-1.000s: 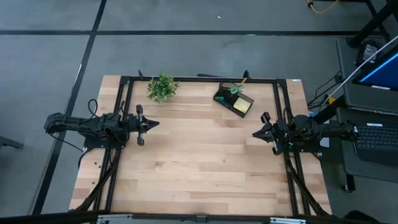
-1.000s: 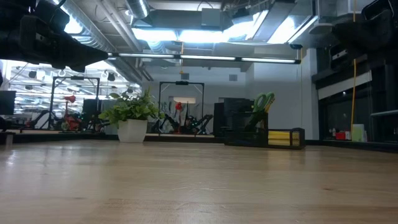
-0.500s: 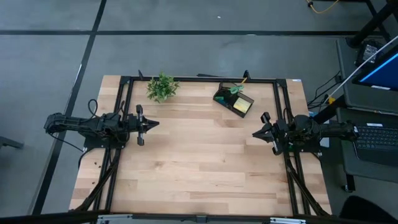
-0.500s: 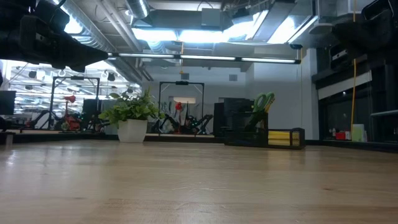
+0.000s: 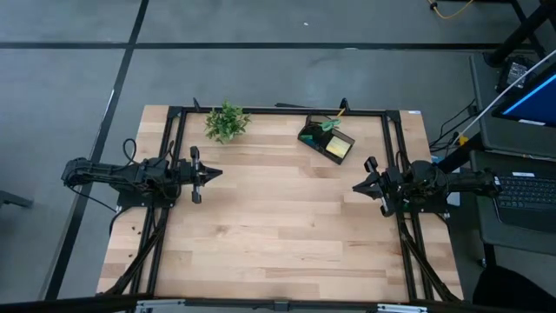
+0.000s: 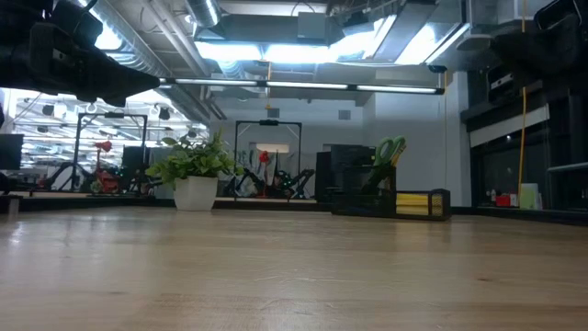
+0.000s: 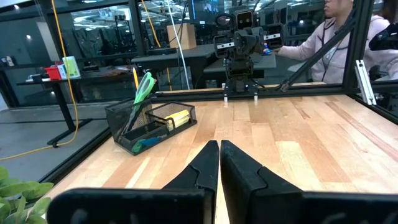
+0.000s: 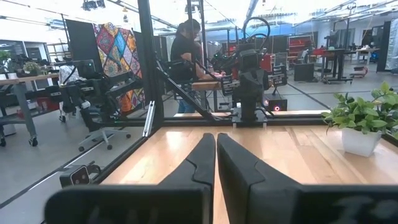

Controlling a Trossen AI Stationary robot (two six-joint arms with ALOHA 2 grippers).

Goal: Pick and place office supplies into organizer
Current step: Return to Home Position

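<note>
Evidently because the supplies are stowed, the left gripper (image 5: 216, 173) and right gripper (image 5: 355, 186) face each other, fingers pressed together and empty, well apart from the organizer (image 5: 326, 139) holding the scissors (image 7: 142, 89) upright.

Left pincer (image 7: 219, 147), fingers pressed together, high over the wooden tabletop (image 7: 311, 140).
A black mesh organizer (image 7: 126, 124) stands near the tabletop's edge, with green-handled scissors (image 7: 143, 86) and a pencil (image 7: 135, 76) upright in it and a yellow note pad (image 7: 178, 117) in its tray. The other arm (image 7: 242, 43) faces from the far side; a person (image 7: 336, 37) sits beyond.
</note>
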